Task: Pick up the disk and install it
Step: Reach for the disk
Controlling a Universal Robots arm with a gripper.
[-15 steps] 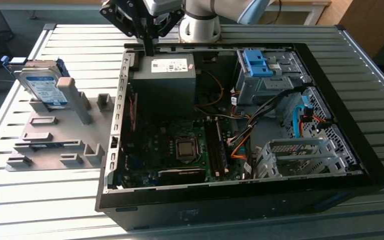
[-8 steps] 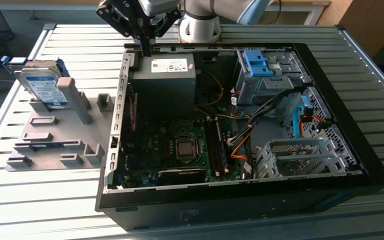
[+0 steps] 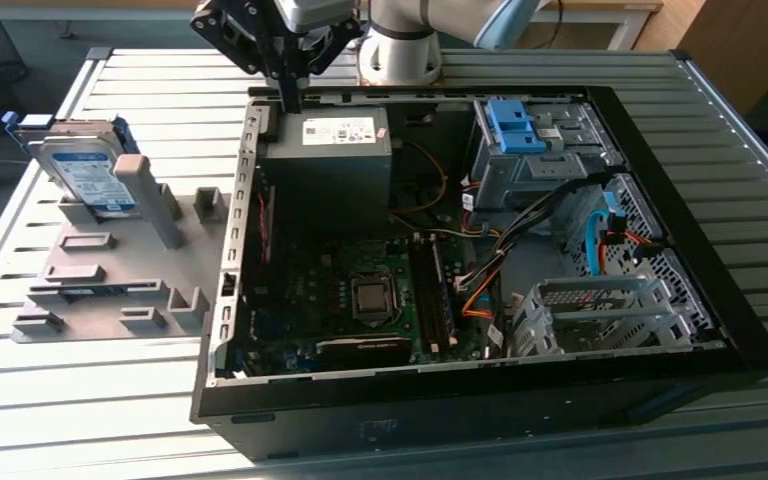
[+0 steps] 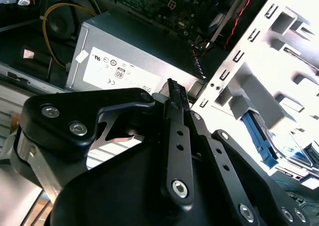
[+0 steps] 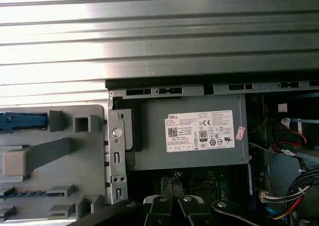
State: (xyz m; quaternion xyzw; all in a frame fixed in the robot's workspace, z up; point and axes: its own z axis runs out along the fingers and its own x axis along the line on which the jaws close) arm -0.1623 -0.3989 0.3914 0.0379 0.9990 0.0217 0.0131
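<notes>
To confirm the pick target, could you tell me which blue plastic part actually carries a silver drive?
The disk standing in the grey fixture outside the case; the blue bracket inside holds none.

A workshop — opened computer case (image 3: 491, 400) on slatted metal bench (image 3: 91, 400).

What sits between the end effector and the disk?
In the exterior view, the case's side wall and bare table slats separate the end effector from the disk.
</notes>
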